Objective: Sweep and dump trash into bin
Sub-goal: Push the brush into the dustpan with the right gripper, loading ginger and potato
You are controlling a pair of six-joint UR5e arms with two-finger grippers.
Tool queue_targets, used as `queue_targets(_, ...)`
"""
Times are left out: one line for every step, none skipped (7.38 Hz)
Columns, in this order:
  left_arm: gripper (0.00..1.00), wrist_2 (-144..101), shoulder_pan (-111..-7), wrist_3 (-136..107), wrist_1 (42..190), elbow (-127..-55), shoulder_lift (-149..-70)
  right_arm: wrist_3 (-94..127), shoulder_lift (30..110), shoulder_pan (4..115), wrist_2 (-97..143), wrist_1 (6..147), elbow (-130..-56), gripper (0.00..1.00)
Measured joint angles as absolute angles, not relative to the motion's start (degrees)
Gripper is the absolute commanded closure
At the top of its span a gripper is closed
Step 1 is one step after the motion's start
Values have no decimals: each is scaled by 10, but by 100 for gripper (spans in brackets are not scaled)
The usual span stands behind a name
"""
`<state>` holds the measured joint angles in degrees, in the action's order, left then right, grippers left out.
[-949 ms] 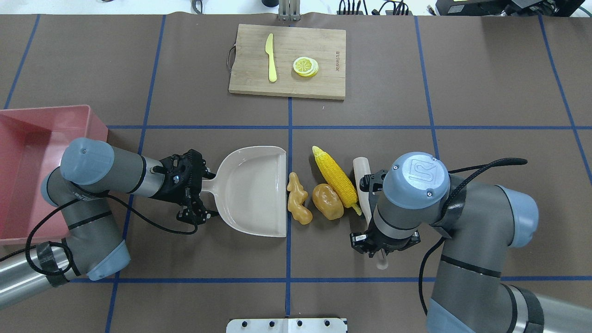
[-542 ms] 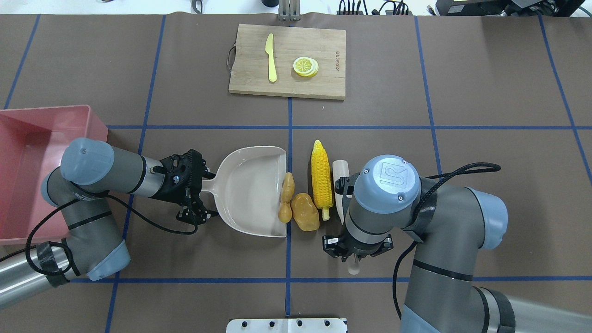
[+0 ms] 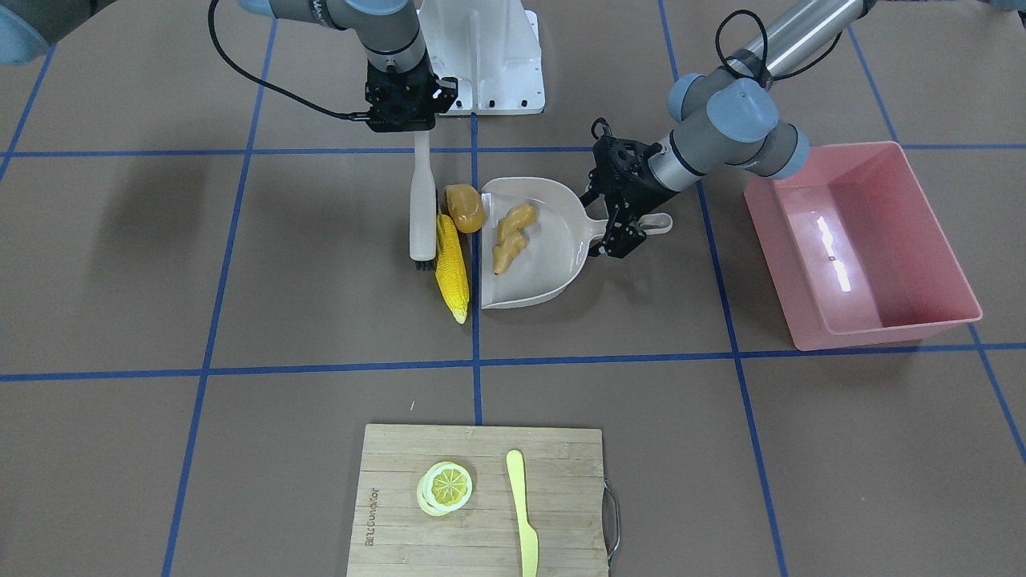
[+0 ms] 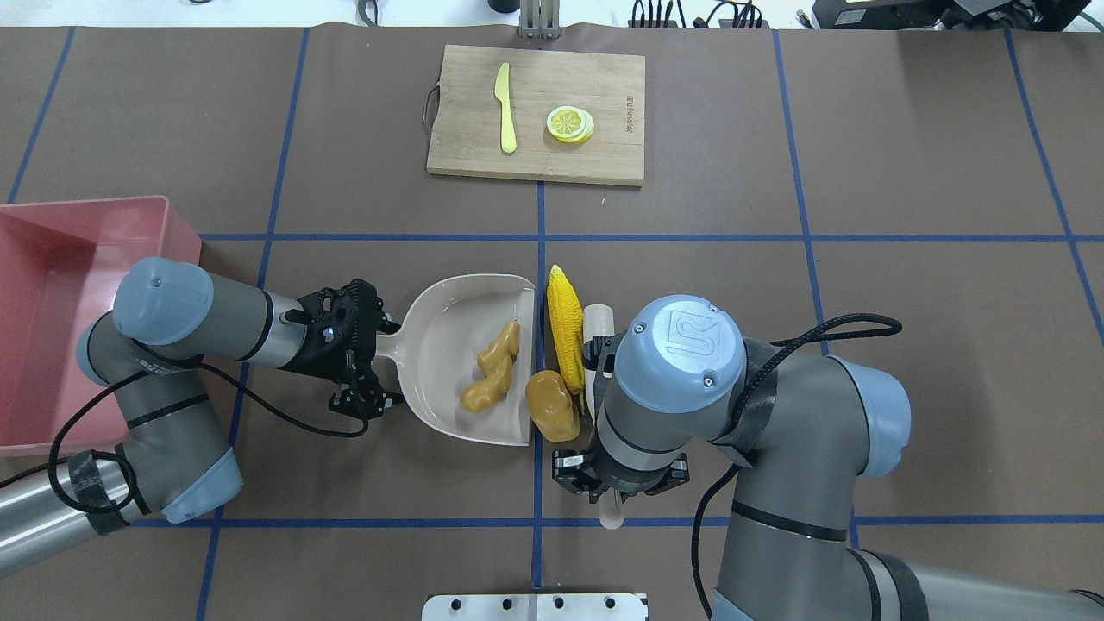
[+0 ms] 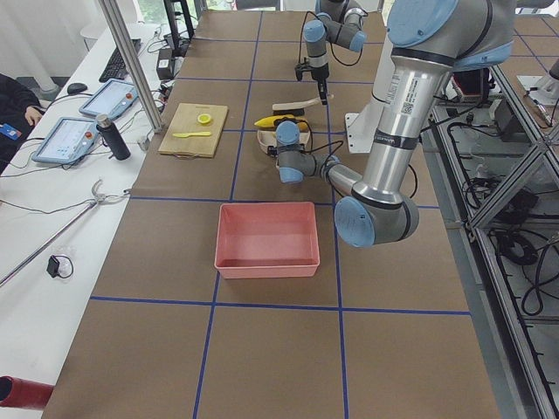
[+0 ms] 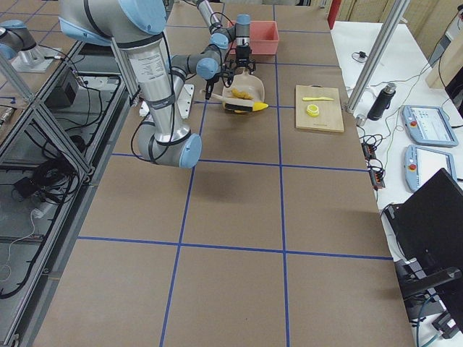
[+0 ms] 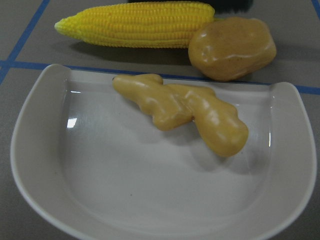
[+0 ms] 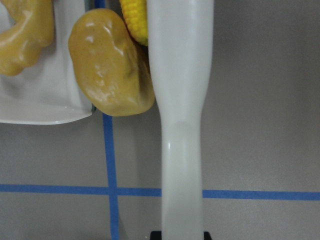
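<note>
The tan ginger root (image 4: pixel 493 371) lies inside the beige dustpan (image 4: pixel 440 332). The orange-brown potato (image 4: pixel 552 405) sits at the pan's open lip, partly on the table. The yellow corn cob (image 4: pixel 565 323) lies along the lip, outside the pan. My right gripper (image 4: pixel 614 479) is shut on the handle of a white brush (image 3: pixel 420 196), whose bristles press against the corn. My left gripper (image 4: pixel 379 362) is open around the dustpan's handle. The pink bin (image 4: pixel 177 224) stands at the left, empty.
A wooden cutting board (image 4: pixel 466 147) with a yellow knife (image 4: pixel 505 108) and lemon slices (image 4: pixel 570 124) lies at the table's far middle. A white base plate (image 4: pixel 535 606) sits at the near edge. My left arm's elbow hangs over the bin's right side.
My right arm swept the brush leftward. The ginger slid into the dustpan, the potato reached its lip, and the corn turned parallel to the lip. The left arm and dustpan stayed still.
</note>
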<state>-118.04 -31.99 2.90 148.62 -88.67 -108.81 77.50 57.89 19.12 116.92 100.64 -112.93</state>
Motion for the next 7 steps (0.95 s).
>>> queue_targets(2,-1180,-320,29,1486,-886,-1088,778,575,186,1169,1001,-1124,100)
queue_targets(2,-1180,-320,29,1484,-886,-1088,786,572,182,1169,979,-1109,100)
queue_targets(2,-1180,-320,29,1483,-886,-1088,801,565,181,1169,950,-1091,100)
queue_targets(2,-1179,-320,29,1483,-885,-1089,813,556,181,1170,932,-1077,100)
queue_targets(2,-1177,-320,29,1483,-885,-1089,818,547,180,1170,924,-1070,100)
queue_targets(2,-1175,-320,29,1483,-885,-1089,821,539,181,1172,922,-1067,100)
queue_targets(2,-1175,-319,29,1483,-885,-1089,824,532,182,1178,922,-1067,100)
